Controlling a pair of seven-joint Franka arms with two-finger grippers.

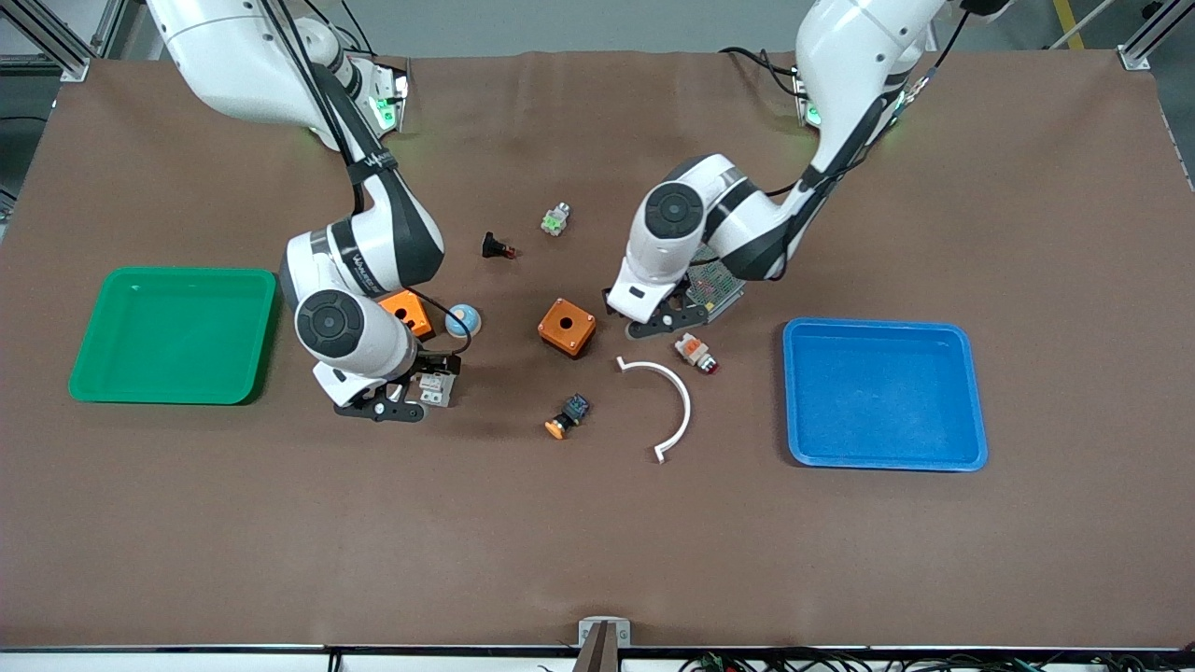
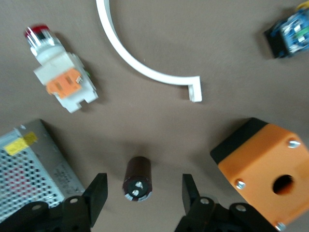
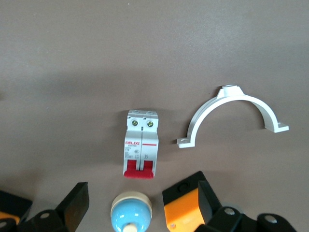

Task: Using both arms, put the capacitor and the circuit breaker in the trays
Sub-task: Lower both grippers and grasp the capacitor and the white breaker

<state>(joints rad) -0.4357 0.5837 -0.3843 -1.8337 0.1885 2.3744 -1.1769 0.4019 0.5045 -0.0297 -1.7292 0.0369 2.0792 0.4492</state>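
Black jaws of both grippers, left gripper (image 2: 143, 193) and right gripper (image 3: 143, 205), spread wide, seemingly touching nothing.

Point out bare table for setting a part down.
Free: the wide brown strip nearer the front camera than the green tray, white curved clip and blue tray. Crowded: the middle, where the open left gripper straddles the black capacitor beside the orange box, and the open right gripper is beside the white, red-ended circuit breaker.

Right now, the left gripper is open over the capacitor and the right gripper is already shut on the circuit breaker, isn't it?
Not quite: the right gripper is open too. In the right wrist view the circuit breaker lies free on the table. The left gripper is indeed open over the capacitor.
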